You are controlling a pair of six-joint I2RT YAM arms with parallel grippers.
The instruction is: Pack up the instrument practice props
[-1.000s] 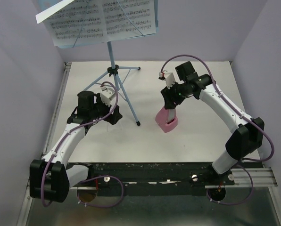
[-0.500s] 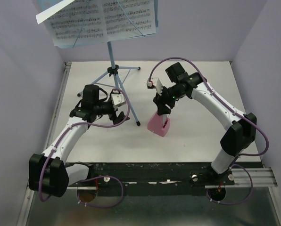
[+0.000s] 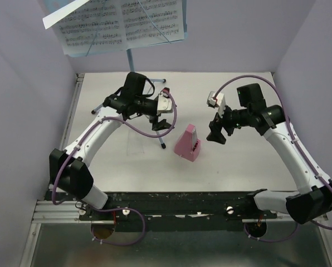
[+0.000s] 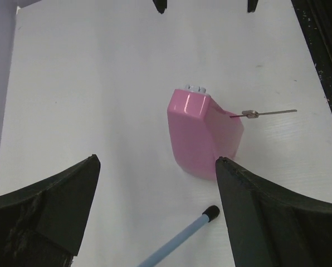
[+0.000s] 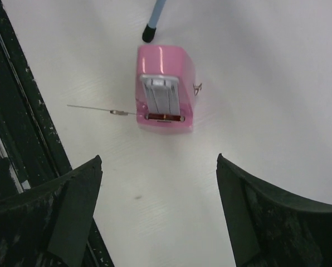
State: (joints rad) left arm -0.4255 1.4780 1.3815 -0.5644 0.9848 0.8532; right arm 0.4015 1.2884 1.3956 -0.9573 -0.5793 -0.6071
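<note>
The pink metronome (image 3: pixel 187 144) sits free on the white table between my two grippers, and its thin pendulum rod (image 5: pixel 99 109) sticks out sideways. My right gripper (image 3: pixel 216 132) hangs open just right of it, with the metronome (image 5: pixel 165 89) ahead of the empty jaws (image 5: pixel 158 158). My left gripper (image 3: pixel 161 122) is open over the front leg (image 3: pixel 157 130) of the light-blue music stand (image 3: pixel 131 64). The leg's black tip (image 4: pixel 210 211) lies between its fingers, with the metronome (image 4: pixel 205 136) beyond. Sheet-music pages (image 3: pixel 118 22) rest on the stand's desk at the back.
Lilac walls close in the table on the left, back and right. A black rail (image 3: pixel 182 203) runs along the near edge. The stand's other legs (image 3: pixel 149 82) spread near the back wall.
My right gripper has opened, let go of the metronome and drawn back to the right. The left arm has swung up and right, over the stand's front leg.
</note>
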